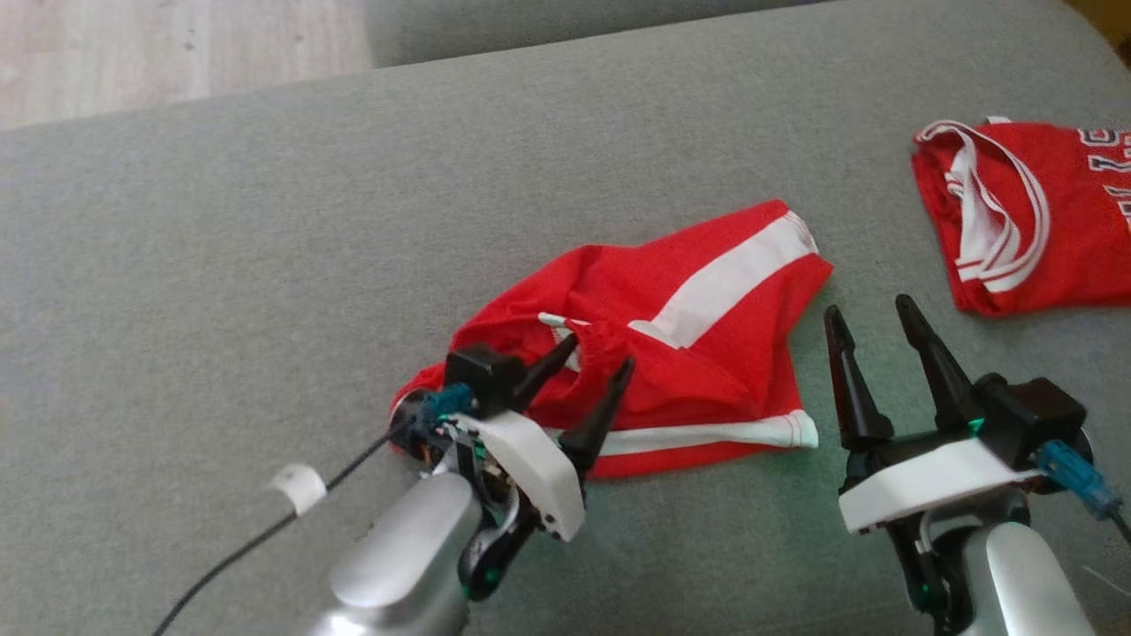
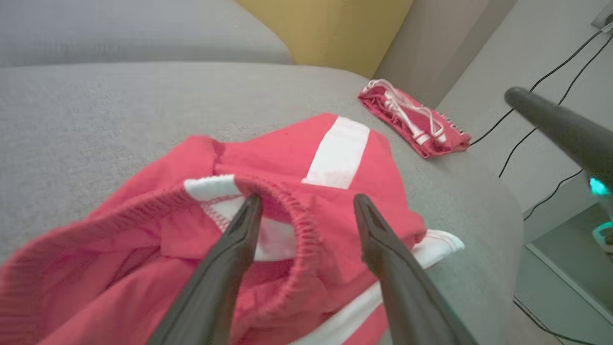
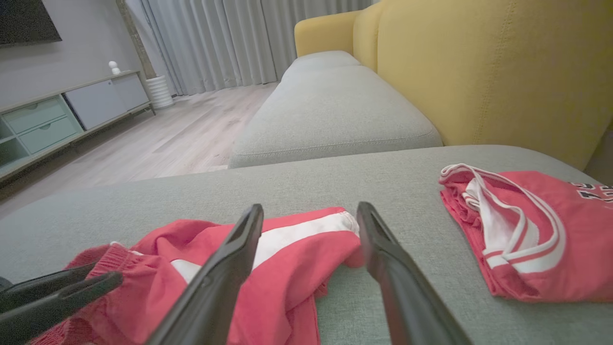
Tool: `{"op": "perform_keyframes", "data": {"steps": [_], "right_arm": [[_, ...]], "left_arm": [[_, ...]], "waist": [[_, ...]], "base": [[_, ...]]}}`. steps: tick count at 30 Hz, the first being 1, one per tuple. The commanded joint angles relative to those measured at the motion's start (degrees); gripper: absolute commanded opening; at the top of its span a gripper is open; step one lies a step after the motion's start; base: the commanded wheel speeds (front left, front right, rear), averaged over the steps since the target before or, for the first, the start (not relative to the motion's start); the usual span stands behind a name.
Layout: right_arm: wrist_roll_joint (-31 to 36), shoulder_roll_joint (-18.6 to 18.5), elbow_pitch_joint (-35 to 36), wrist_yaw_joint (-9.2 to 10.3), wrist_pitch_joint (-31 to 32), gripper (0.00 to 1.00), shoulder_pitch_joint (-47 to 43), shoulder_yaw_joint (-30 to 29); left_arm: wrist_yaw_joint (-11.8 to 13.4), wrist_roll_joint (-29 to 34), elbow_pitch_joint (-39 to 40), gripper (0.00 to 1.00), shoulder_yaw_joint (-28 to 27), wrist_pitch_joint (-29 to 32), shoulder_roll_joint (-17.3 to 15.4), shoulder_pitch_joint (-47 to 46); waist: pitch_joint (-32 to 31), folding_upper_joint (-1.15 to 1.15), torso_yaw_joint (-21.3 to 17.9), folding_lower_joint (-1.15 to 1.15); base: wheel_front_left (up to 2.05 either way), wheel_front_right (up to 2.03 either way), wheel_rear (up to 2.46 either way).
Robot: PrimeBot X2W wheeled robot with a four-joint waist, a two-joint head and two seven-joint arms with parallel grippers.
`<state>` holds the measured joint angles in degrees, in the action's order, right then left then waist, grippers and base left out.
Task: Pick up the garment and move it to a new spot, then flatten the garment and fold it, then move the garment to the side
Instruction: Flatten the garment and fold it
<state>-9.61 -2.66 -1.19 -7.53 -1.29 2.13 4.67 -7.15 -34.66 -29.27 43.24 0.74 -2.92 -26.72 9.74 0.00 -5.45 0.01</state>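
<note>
Head view first: the left gripper [image 1: 599,352] is wide open, fingers spread over the bunched waistband end of the red shorts [image 1: 698,371], nothing pinched. The shorts lie crumpled in the middle of the grey sofa cushion [image 1: 265,221], white stripes showing. The right gripper [image 1: 867,309] hangs just beside the shorts' right edge, jaws apart and holding nothing. Off to the right lies a folded red jersey [image 1: 1043,221], well apart from the shorts.

Over to the left wrist view: the left gripper [image 2: 307,199] straddles the elastic waistband [image 2: 306,225], one finger at the mouth of the waist opening, the other over the red cloth outside it. Whether the tips touch the fabric, I can't tell. The jersey [image 2: 412,120] sits near the cushion's far edge.

Right wrist view now: the right gripper [image 3: 310,207] is spread wide above the cushion, the shorts [image 3: 297,239] low between and left of its fingers, the jersey [image 3: 527,230] to the right, a yellow backrest [image 3: 479,72] behind.
</note>
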Motion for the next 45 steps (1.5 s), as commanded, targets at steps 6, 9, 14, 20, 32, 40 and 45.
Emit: {"op": "perform_keyframes", "data": {"steps": [6,9,14,20,32,40,45], "right_arm": [[-1.1,-0.2,1.3,0.04,-1.4,1.0,2.4,1.3],[-1.2,-0.2,1.4,0.04,-1.7,1.0,2.8,1.2],[-1.5,-0.2,1.1,0.04,-2.1,1.0,4.2,1.9],[-2.0,-0.2,-0.1,0.04,-2.8,1.0,5.8,3.4],[-1.5,-0.2,-1.7,0.04,-2.7,1.0,5.5,2.0],[-0.6,-0.2,-1.0,0.04,-1.1,1.0,3.0,0.6],[-0.6,-0.2,-0.4,0.04,-0.1,1.0,1.1,-0.1]], "left_arm": [[2.7,-4.1,-3.3,0.0,-3.2,-0.5,0.0,-5.9],[5.8,-4.1,-5.1,0.0,-7.1,-5.8,-0.3,-8.7],[6.2,-5.2,-9.4,0.0,-12.7,-10.2,-4.9,-14.4],[5.5,-9.3,-16.0,0.06,-19.3,-11.6,-9.6,-18.6],[2.2,-7.4,-19.6,1.0,-19.4,-15.3,-12.7,-15.8],[6.1,0.3,-2.9,1.0,-26.0,-15.7,-13.8,-1.8],[6.1,1.0,2.8,1.0,-27.8,-15.7,-12.6,8.7]], "waist": [[1.7,0.0,-1.7,-0.01],[2.4,0.0,-1.8,-0.01],[3.6,0.0,-2.5,-0.01],[5.0,0.0,-4.0,-0.01],[2.7,0.0,-1.6,-0.01],[-2.1,0.0,2.0,-0.01],[-4.7,0.0,3.5,-0.01]], "base": [[0.0,0.0,0.0],[0.0,0.0,0.0],[0.0,0.0,0.0],[0.0,0.0,0.0],[0.0,0.0,0.0],[0.0,0.0,0.0],[0.0,0.0,0.0]]}}
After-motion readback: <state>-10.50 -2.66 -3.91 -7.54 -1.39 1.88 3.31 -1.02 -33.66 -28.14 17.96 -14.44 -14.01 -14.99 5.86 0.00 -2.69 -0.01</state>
